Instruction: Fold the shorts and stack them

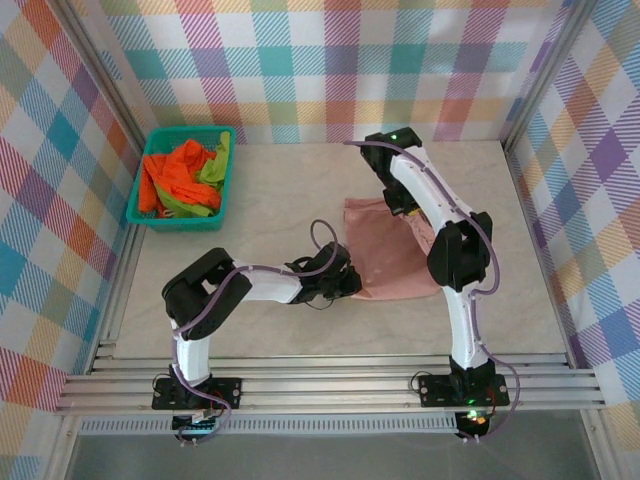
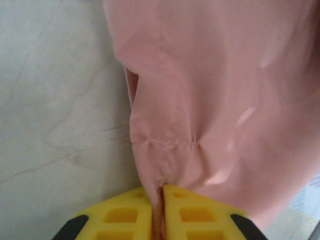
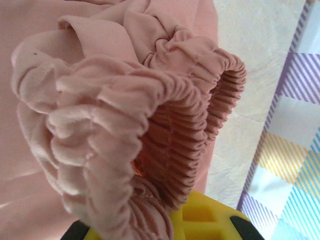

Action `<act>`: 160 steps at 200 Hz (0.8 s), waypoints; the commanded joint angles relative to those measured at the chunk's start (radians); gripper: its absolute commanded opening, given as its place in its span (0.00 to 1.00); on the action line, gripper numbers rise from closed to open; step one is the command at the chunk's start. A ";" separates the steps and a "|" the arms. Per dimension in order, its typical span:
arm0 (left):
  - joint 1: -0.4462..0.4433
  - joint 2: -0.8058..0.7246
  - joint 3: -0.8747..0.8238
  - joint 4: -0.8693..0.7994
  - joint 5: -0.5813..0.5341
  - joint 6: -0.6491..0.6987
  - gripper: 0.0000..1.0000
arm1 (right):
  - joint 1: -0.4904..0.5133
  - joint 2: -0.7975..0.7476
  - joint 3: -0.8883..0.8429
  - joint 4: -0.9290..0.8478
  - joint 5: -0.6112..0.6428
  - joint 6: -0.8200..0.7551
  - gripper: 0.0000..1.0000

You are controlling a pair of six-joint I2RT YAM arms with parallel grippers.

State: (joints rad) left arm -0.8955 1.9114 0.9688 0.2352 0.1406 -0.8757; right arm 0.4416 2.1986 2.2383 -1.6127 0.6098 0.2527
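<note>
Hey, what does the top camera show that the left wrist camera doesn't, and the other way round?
Top camera: the teal basket holding the orange shorts and green shorts, plus both arms and the right hand at the far edge of the pink shorts. Left wrist camera: close up, a stitched seam puckering where the yellow fingers of the left hand pinch the fabric. Both: the pink shorts on the pale table, left hand at their edge.

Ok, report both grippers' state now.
Left gripper: shut on the pink shorts, pinching a fold.
Right gripper: shut on the pink shorts, at the waistband.
</note>
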 commanded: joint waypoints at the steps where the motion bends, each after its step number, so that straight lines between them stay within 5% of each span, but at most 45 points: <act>1: -0.021 0.051 0.002 0.004 0.009 -0.021 0.11 | 0.020 0.024 0.055 -0.064 -0.085 0.061 0.01; 122: -0.037 0.089 0.022 -0.001 0.005 -0.022 0.10 | 0.103 0.117 0.096 0.002 -0.366 0.205 0.08; 160: -0.037 0.051 -0.001 0.007 -0.016 -0.031 0.23 | 0.100 0.125 0.052 0.122 -0.586 0.206 0.26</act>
State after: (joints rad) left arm -0.9077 1.9396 0.9852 0.2737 0.1421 -0.9005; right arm 0.5377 2.3199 2.3016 -1.5703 0.2203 0.4358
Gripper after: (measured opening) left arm 0.177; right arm 0.191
